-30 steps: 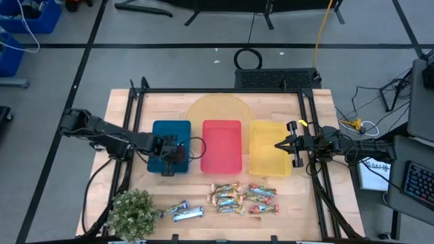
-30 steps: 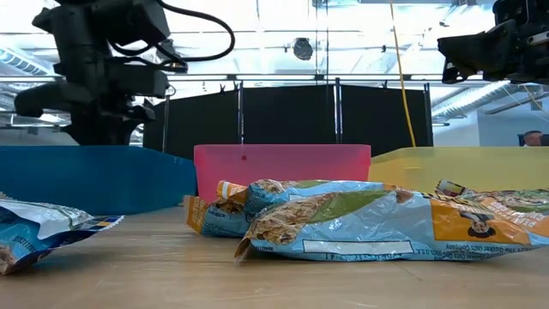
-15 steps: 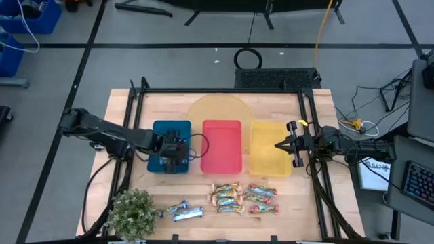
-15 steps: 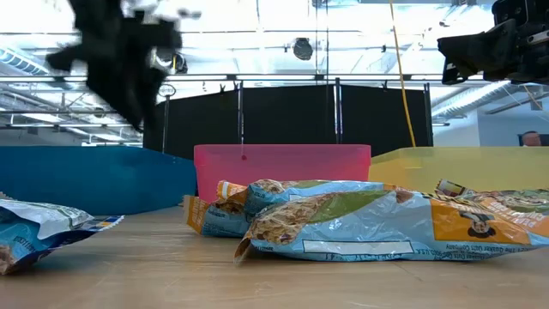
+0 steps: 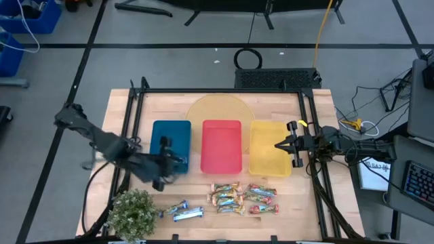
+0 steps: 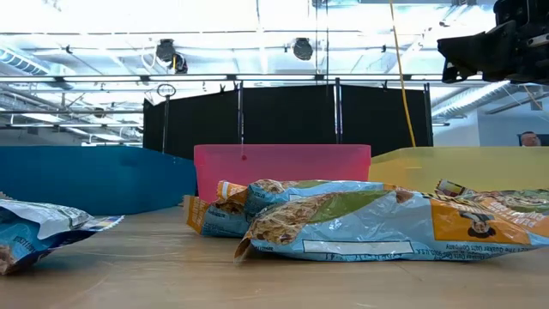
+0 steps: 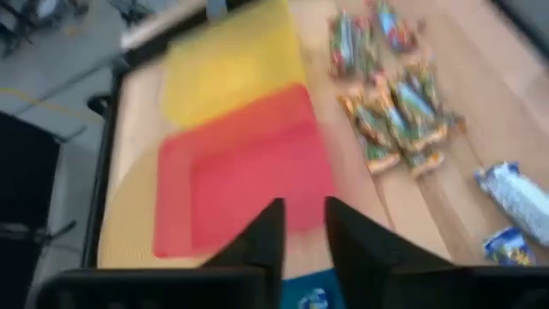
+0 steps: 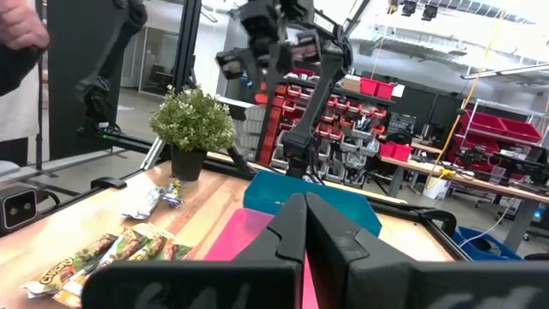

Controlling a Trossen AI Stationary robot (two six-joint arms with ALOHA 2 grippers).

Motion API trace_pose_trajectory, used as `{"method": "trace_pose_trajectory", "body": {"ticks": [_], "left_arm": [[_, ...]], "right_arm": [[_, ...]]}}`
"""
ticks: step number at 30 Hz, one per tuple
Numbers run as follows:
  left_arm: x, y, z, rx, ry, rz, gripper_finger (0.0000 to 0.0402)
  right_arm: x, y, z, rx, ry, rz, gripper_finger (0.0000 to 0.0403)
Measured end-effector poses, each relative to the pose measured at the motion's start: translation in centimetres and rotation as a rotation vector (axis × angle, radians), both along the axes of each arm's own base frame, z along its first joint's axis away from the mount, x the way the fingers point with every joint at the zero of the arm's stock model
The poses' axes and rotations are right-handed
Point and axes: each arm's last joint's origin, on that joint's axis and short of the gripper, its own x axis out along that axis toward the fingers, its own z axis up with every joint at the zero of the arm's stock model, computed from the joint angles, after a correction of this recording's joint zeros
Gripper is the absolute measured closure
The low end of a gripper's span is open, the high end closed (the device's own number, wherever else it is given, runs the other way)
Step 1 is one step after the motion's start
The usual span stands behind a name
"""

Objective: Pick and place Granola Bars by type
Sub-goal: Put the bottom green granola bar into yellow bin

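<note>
One granola bar lies in the blue tray; the others lie on the wood near the table's near edge. Blue-and-white ones (image 5: 182, 211) sit beside a plant; the orange-and-gold and red-and-green ones form a cluster (image 5: 241, 198). The low view shows that cluster (image 6: 369, 219) and a blue-and-white bar (image 6: 43, 233) up close. My left gripper (image 5: 168, 161) hovers over the near end of the blue tray (image 5: 173, 132), slightly open and holding nothing (image 7: 303, 219). My right gripper (image 5: 278, 144) waits shut over the yellow tray (image 5: 264, 152), empty (image 8: 304, 210).
The blue tray, a red tray (image 5: 222, 146) and the yellow tray stand side by side mid-table, with a round yellow mat (image 5: 217, 108) behind them. A potted plant (image 5: 132, 211) stands at the near left corner. A black frame rail (image 5: 217, 90) runs along the far edge.
My left arm has swung toward the table's near edge. Its gripper has risen out of the low view and shifted a little toward the near end of the blue tray, moving fast enough to blur. The bars and my right arm have stayed put.
</note>
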Motion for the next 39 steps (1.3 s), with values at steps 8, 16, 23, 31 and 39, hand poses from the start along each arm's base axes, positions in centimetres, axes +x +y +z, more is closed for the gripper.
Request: {"method": "trace_pose_trajectory", "body": {"ticks": [8, 16, 23, 31, 39], "left_arm": [[-7.6, 4.7, -3.7, -0.197, -0.258, -0.017, 0.0392], [-10.6, 6.4, -10.8, -0.285, -0.653, -0.148, 0.0398], [-11.3, 7.0, -14.9, -0.251, -0.675, -0.121, 0.0397], [-11.4, 7.5, -15.8, -0.193, -0.698, 0.019, 0.0395], [-11.4, 7.7, -15.8, -0.138, -0.697, 0.046, 0.0394]], "right_arm": [[0.0, 0.0, 0.1, 0.000, -0.007, 0.000, 0.0403], [-0.1, -0.1, 0.7, 0.004, -0.070, -0.048, 0.0403], [0.2, -0.4, 0.4, 0.075, -0.016, -0.167, 0.0403], [3.1, 1.0, 6.3, 0.094, 0.321, -0.180, 0.0403], [10.3, 7.3, 9.3, -0.086, 0.868, -0.258, 0.0403]]}}
